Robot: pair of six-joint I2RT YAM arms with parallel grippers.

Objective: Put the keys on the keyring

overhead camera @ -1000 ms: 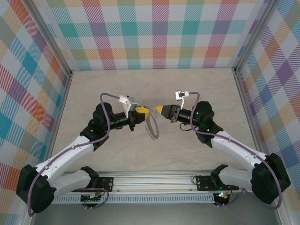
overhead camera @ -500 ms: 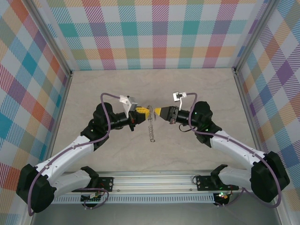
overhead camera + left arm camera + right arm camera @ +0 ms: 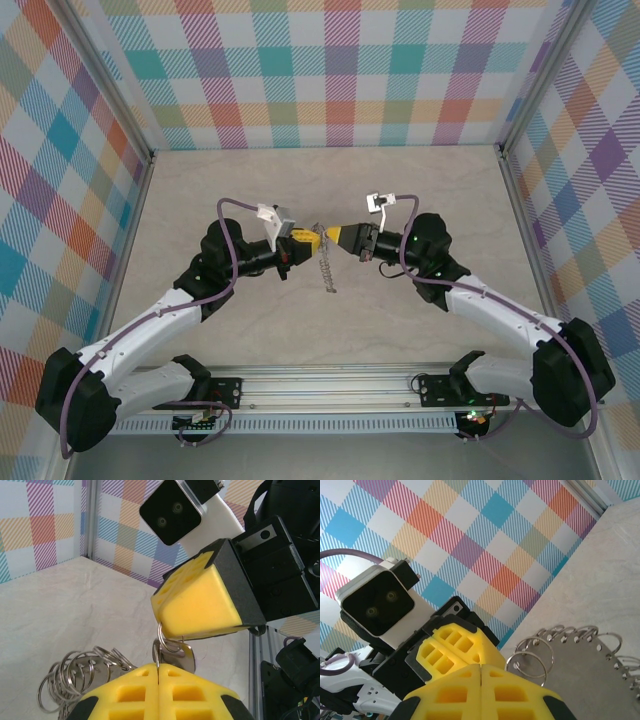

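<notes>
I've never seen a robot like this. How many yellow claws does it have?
2. The left gripper and the right gripper meet tip to tip over mid-table, both shut, with the keyring hanging by their tips.

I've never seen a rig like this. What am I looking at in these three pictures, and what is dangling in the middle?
Two robot arms are bolted at the near edge of a pale table, each ending in a yellow two-fingered pincer. The wide picture looks down from above; the other two come from cameras on the wrists, each seeing its own fingers at the bottom and the other pincer ahead. The left pincer and right pincer are both shut, tips close together. The dangling thing is the keyring, a thin metal plate edged with small loops; the left pincer appears to pinch it. A small silvery piece between the tips may be the key.
</notes>
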